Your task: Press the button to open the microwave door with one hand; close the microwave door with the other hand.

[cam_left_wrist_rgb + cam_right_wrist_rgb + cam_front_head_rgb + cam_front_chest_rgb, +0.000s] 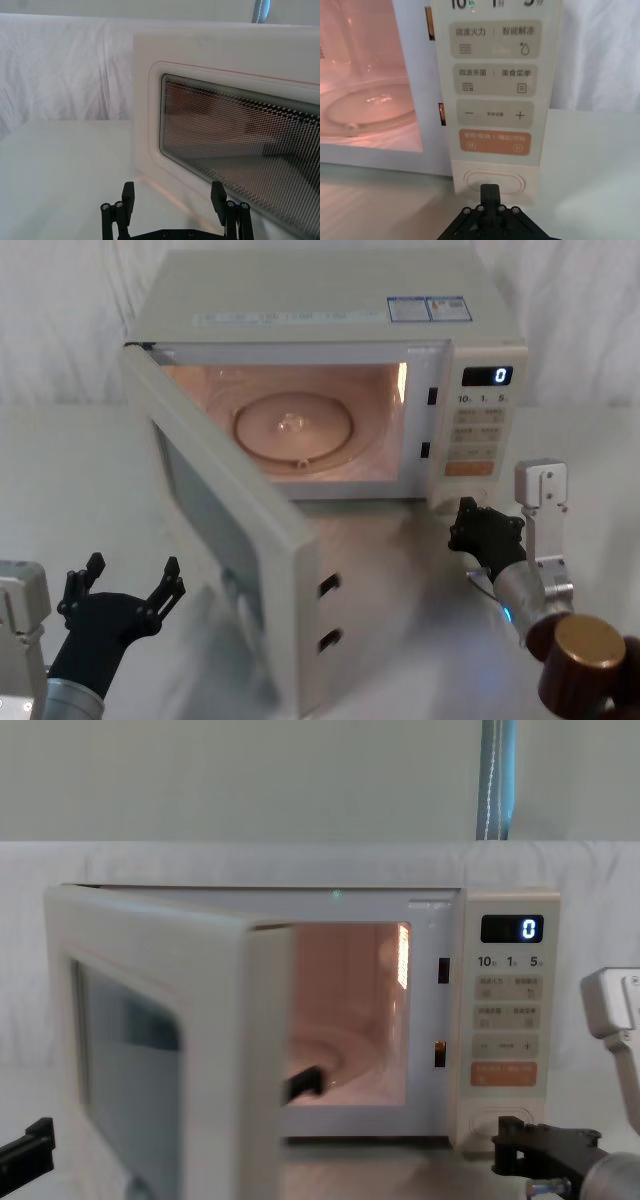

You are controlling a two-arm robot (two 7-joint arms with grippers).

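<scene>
The first half of the task appeared to be done: the microwave door (215,525) was swung wide on its hinge at the microwave's left side, and the lit cavity with its glass turntable (294,427) was exposed. The right hand (484,530) was held just in front of the button (493,182) at the bottom of the microwave's control panel, its fingers pressed together and grasping nothing; whether the button was touched could not be told. The closing was judged to be left. The left hand (122,592) was poised with fingers spread and empty, near the outer face of the open door and short of it, so no push had yet been applied.
</scene>
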